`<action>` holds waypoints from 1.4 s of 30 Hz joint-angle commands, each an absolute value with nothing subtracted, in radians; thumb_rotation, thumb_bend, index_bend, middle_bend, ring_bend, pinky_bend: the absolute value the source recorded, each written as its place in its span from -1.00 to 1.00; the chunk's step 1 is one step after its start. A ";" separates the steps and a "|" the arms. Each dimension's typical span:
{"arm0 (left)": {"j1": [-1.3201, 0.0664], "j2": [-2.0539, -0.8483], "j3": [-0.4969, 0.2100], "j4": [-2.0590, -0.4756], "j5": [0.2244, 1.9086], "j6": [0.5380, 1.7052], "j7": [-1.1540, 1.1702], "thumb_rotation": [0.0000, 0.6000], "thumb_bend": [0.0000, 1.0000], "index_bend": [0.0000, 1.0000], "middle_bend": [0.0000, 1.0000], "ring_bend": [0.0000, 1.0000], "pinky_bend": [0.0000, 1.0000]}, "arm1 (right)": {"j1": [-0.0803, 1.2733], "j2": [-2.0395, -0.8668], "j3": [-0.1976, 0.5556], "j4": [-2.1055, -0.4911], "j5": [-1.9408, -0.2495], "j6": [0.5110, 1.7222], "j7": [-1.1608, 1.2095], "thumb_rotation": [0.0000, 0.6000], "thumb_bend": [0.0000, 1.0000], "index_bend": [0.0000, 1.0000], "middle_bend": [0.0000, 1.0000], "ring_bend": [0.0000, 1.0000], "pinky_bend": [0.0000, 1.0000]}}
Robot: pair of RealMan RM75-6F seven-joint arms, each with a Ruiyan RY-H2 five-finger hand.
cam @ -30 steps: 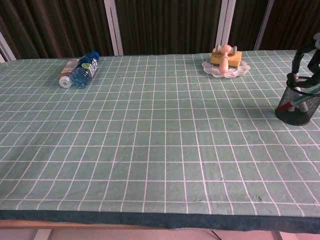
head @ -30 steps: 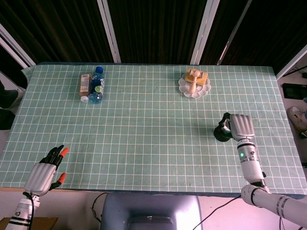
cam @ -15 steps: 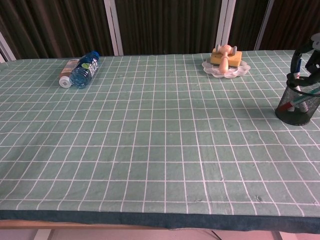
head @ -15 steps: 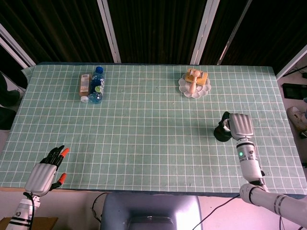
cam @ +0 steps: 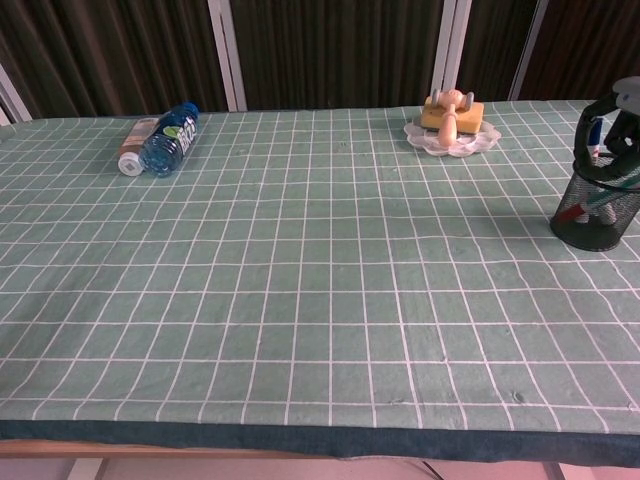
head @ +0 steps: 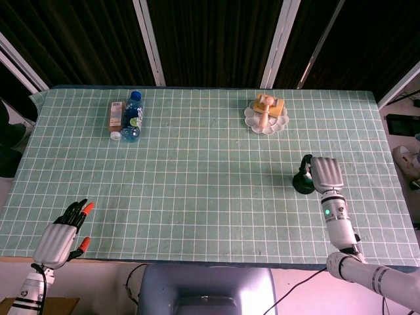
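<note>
Right hand (head: 326, 174) poised directly over the black wire-mesh pen cup (cam: 596, 213), fingers (cam: 585, 122) curving down around the cup's rim and the pens standing in it; whether anything is actually pinched cannot be told, since the back of the hand hides the contact from the head camera and the chest camera cuts off most of the hand. Pen cup upright on the green white-gridded tablecloth (head: 210, 190), toward 3 o'clock of the table, with red and white pens leaning inside.

Left hand (head: 62, 233) flat at the near edge of the table, around 8 o'clock, fingers spread and extended, orange fingertips showing, grasping nothing and well apart from every object.

Toward 1 o'clock, white scalloped plate (head: 251, 122) carrying a yellow sponge block (head: 275, 105) and a peach-coloured wooden roller (head: 264, 110). Toward 11 o'clock, blue-capped clear plastic water bottle (head: 132, 117) lying on its side, just beside a small brown-labelled bottle (head: 115, 119), also lying down.
</note>
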State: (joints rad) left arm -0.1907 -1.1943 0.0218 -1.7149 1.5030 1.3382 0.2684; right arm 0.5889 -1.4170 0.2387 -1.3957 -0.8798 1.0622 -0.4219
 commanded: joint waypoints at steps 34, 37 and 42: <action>-0.192 -1.202 0.023 -1.715 1.498 1.333 0.287 1.00 -0.22 -0.83 -1.00 -0.91 -0.31 | 0.446 -1.268 0.308 -1.691 -1.301 1.425 -0.042 1.00 0.76 0.62 1.00 1.00 1.00; -0.192 -1.201 0.023 -1.716 1.498 1.332 0.286 1.00 -0.22 -0.83 -1.00 -0.91 -0.31 | 0.480 -1.305 0.310 -1.650 -1.309 1.401 -0.086 1.00 0.76 0.62 1.00 1.00 1.00; -0.191 -1.200 0.021 -1.714 1.498 1.336 0.278 1.00 -0.22 -0.83 -1.00 -0.91 -0.31 | 0.580 -1.438 0.292 -1.455 -1.290 1.296 -0.231 1.00 0.76 0.62 1.00 1.00 1.00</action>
State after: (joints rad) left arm -0.1915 -1.1999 0.0215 -1.7145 1.4981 1.3354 0.2786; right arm 0.5148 -1.3539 0.3010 -1.5739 -1.3007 1.3637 -0.1404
